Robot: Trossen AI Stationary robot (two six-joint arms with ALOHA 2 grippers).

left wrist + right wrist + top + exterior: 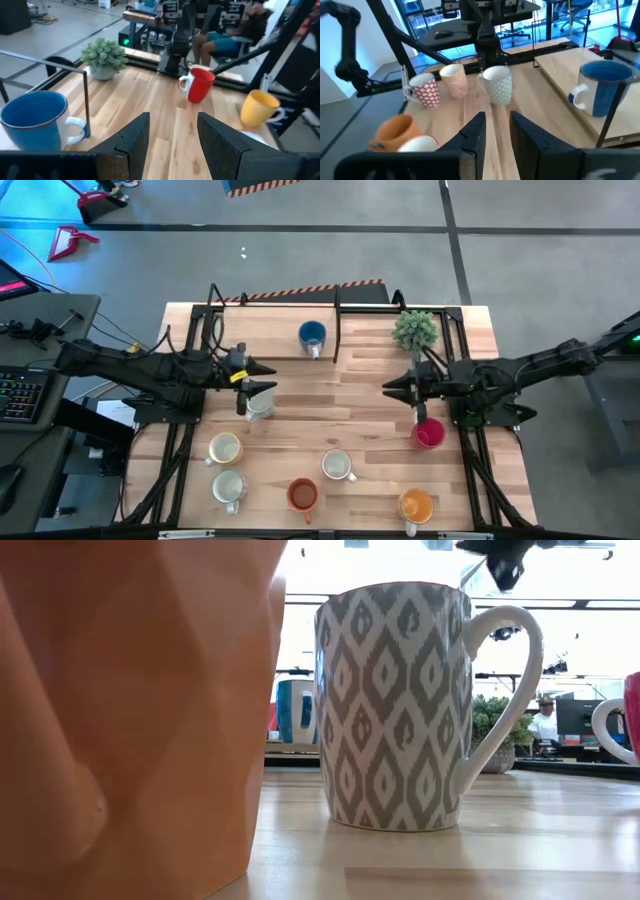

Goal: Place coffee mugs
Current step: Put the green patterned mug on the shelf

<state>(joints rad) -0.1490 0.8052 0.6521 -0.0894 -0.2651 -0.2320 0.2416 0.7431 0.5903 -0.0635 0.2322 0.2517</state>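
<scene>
Several coffee mugs stand upright on the wooden table (380, 430). A blue mug (312, 335) stands at the far side, next to a green plant (415, 330). A white mug (258, 405) stands just near of my left gripper (270, 377), and a red mug (428, 433) just near of my right gripper (390, 388). Cream (224, 448), white (228, 486), red-orange (302, 495), grey-patterned (337, 465) and yellow-orange (416, 505) mugs stand along the near edge. Both grippers hover level over mid-table, facing each other, open, with nothing between the fingers (172, 120) (497, 117).
A black metal frame (337, 320) stands over the table's far part, beside the blue mug (600, 87). Bare wood lies between the two grippers. A person (225, 35) sits beyond the table's right side. In the low view, the red-orange mug (130, 710) and patterned mug (395, 705) fill the foreground.
</scene>
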